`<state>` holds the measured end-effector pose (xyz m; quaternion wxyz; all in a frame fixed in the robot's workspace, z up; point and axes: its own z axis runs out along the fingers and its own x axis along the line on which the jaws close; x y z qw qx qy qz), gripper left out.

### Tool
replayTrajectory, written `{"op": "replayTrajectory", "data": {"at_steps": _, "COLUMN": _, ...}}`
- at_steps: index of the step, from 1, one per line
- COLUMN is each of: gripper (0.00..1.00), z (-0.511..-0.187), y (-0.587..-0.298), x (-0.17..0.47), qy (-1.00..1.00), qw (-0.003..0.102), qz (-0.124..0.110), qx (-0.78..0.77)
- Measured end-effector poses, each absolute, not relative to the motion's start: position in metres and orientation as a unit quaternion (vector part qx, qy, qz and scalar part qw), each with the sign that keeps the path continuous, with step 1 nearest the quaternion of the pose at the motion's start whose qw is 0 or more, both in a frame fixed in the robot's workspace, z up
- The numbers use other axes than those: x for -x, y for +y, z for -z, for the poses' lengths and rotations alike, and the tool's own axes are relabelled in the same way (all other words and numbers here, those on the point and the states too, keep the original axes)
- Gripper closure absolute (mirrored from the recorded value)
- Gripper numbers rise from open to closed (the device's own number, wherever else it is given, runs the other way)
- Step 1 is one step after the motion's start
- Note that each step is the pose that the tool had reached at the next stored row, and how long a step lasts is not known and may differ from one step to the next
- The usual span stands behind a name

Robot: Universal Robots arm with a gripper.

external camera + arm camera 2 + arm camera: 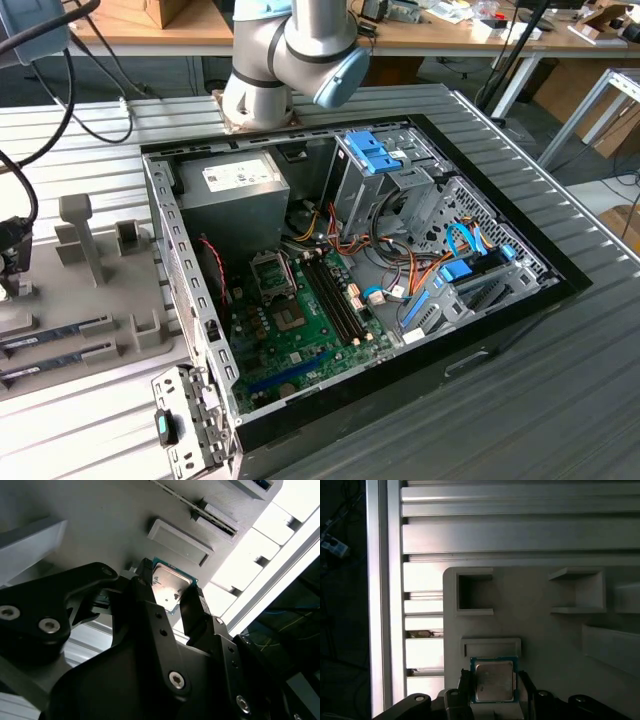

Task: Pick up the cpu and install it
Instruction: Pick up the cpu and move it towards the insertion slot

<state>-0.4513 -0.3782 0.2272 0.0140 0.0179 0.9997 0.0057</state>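
Closest to the lens are my end effector's [169, 594] two matte black fingers [197, 605], blocky, with screw heads set into their faces. In both wrist views they are pinching the cpu [493, 681] between them, pressed against two opposite edges. The cpu is a small flat square with a dull silver metal lid, faintly scuffed, and a thin green circuit-board rim. It sits over the pale grey moulded plastic tray [540, 630]; I cannot tell whether it rests on the tray or has lifted clear. Just beside the cpu, a low rectangular block [490, 647] rises from the tray, and farther off there is a square sunken pocket [475, 595] with sharp walls. Past the tray's rounded corner runs the worktop [520, 530], made of long ribbed aluminium slats with a brushed sheen. In the exterior view my end effector [12, 255] hangs at the exterior view's left edge over that tray [110, 300], near its upright grey posts [85, 235] and the long dark memory sticks [50, 337] lying in slots. Well apart, toward the exterior view's right, the black computer case [480, 320] lies open on the worktop [560, 400]. It holds a green motherboard [300, 335] with its square metal-framed socket [272, 272], and a grey sheet-metal power supply [235, 185]. My silver arm [290, 50] with a pale blue cap stands behind it.
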Motion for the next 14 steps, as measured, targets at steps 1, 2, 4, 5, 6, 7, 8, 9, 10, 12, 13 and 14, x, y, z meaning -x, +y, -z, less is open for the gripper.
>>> {"op": "replayTrajectory", "data": {"at_steps": 1, "gripper": 0.53, "z": -0.2285, "y": -0.3782, "x": 0.4513, "qy": 1.0, "qw": 0.014, "qz": -0.006, "qx": -0.018}}
{"op": "replayTrajectory", "data": {"at_steps": 2, "gripper": 0.53, "z": -0.2293, "y": -0.3782, "x": 0.4513, "qy": 1.0, "qw": 0.014, "qz": -0.006, "qx": -0.018}}
{"op": "replayTrajectory", "data": {"at_steps": 4, "gripper": 0.53, "z": -0.2314, "y": -0.3782, "x": 0.4514, "qy": 1.0, "qw": 0.014, "qz": -0.006, "qx": -0.018}}
{"op": "replayTrajectory", "data": {"at_steps": 5, "gripper": 0.53, "z": -0.2321, "y": -0.3782, "x": 0.4513, "qy": 1.0, "qw": 0.014, "qz": -0.006, "qx": -0.018}}
{"op": "replayTrajectory", "data": {"at_steps": 6, "gripper": 0.53, "z": -0.233, "y": -0.3782, "x": 0.4514, "qy": 1.0, "qw": 0.014, "qz": -0.006, "qx": -0.018}}
{"op": "replayTrajectory", "data": {"at_steps": 7, "gripper": 0.53, "z": -0.2335, "y": -0.3782, "x": 0.4513, "qy": 1.0, "qw": 0.014, "qz": -0.006, "qx": -0.018}}
{"op": "replayTrajectory", "data": {"at_steps": 8, "gripper": 0.53, "z": -0.2341, "y": -0.3782, "x": 0.4513, "qy": 1.0, "qw": 0.014, "qz": -0.006, "qx": -0.018}}
{"op": "replayTrajectory", "data": {"at_steps": 9, "gripper": 0.53, "z": -0.2346, "y": -0.3782, "x": 0.4513, "qy": 1.0, "qw": 0.014, "qz": -0.006, "qx": -0.018}}
{"op": "replayTrajectory", "data": {"at_steps": 10, "gripper": 0.53, "z": -0.2353, "y": -0.3782, "x": 0.4514, "qy": 1.0, "qw": 0.014, "qz": -0.006, "qx": -0.018}}
{"op": "replayTrajectory", "data": {"at_steps": 12, "gripper": 0.53, "z": -0.2364, "y": -0.3782, "x": 0.4513, "qy": 1.0, "qw": 0.014, "qz": -0.006, "qx": -0.018}}
{"op": "replayTrajectory", "data": {"at_steps": 13, "gripper": 0.53, "z": -0.2366, "y": -0.3782, "x": 0.4513, "qy": 1.0, "qw": 0.014, "qz": -0.006, "qx": -0.018}}
{"op": "replayTrajectory", "data": {"at_steps": 14, "gripper": 0.53, "z": -0.2374, "y": -0.3782, "x": 0.4513, "qy": 1.0, "qw": 0.014, "qz": -0.006, "qx": -0.018}}
